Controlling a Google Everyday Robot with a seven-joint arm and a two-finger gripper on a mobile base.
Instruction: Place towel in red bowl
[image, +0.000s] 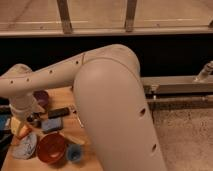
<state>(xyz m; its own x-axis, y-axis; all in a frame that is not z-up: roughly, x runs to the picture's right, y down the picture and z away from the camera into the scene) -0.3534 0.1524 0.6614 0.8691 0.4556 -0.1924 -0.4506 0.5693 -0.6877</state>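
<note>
The red bowl (50, 147) stands on the wooden table (64, 94) near its front edge. The towel (25, 146), a crumpled blue-grey cloth, lies just left of the bowl and touches its rim. My gripper (33, 120) hangs from the big white arm (100, 100) over the left part of the table. It is behind the towel and the bowl, and nothing shows in it.
A small blue cup (75, 152) stands right of the bowl. A blue packet (51, 124), a black object (59, 112), a purple bowl (41, 97) and a yellow-orange item (20, 128) lie around the gripper. A thin utensil (77, 120) lies to the right.
</note>
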